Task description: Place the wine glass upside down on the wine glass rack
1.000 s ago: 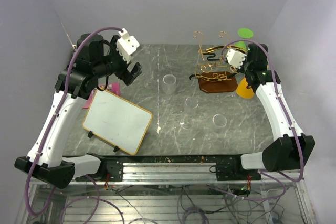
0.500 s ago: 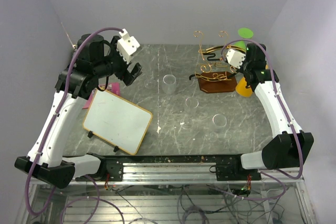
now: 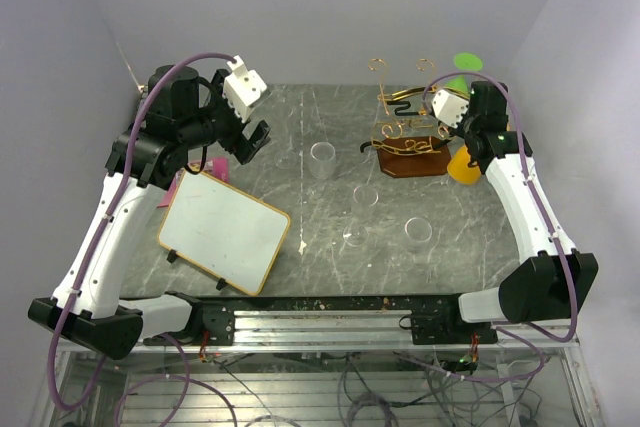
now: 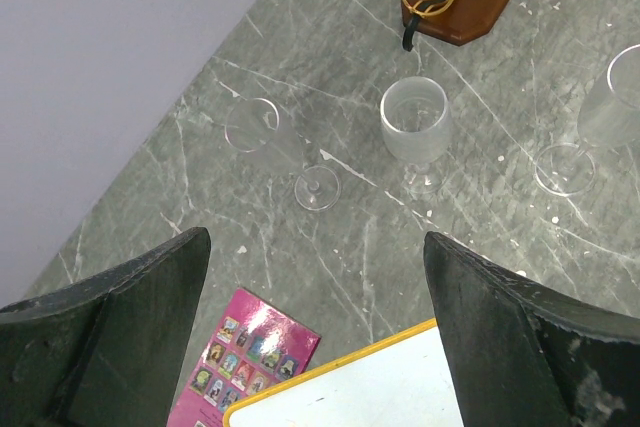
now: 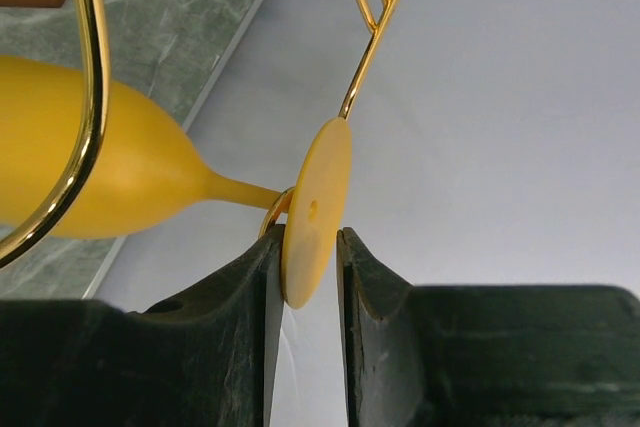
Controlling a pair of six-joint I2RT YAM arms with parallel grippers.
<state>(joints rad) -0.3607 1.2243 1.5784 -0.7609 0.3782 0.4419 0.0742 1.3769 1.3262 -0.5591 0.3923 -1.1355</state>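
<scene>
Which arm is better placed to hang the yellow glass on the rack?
Right: the right gripper is part open around the foot of the yellow wine glass, beside the wine glass rack; the left gripper hangs open over clear glasses, away from it.

A grey, marble-patterned table (image 3: 330, 267) veined with thin white streaks stands inside a plain enclosure of pale lilac walls (image 3: 300, 7), which meet its back and side edges. Soft, even light falls across the tabletop, leaving only faint shadows. Along the near edge runs a silver metal rail (image 3: 320, 325), with tangled cables (image 3: 360, 387) hanging below it.
</scene>
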